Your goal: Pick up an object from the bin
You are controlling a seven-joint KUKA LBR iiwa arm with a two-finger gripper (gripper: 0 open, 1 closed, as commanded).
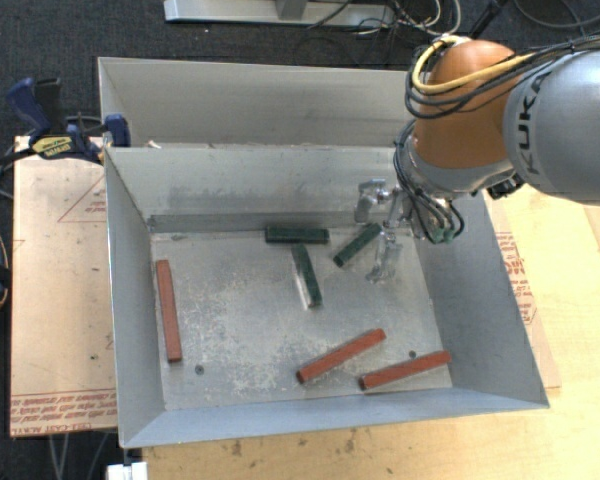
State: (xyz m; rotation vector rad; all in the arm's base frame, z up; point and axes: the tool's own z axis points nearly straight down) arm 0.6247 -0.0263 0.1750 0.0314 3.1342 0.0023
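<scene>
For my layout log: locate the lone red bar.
Camera view, left side: the lone red bar lies along the left wall of the bin.

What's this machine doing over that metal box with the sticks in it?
A robot arm reaches into the grey bin from the right to pick something out. Its gripper sits low at the back right, at a short green bar; I can't tell whether it grips it. Two other green bars lie mid-bin, one red bar along the left, two red bars near the front.
</scene>
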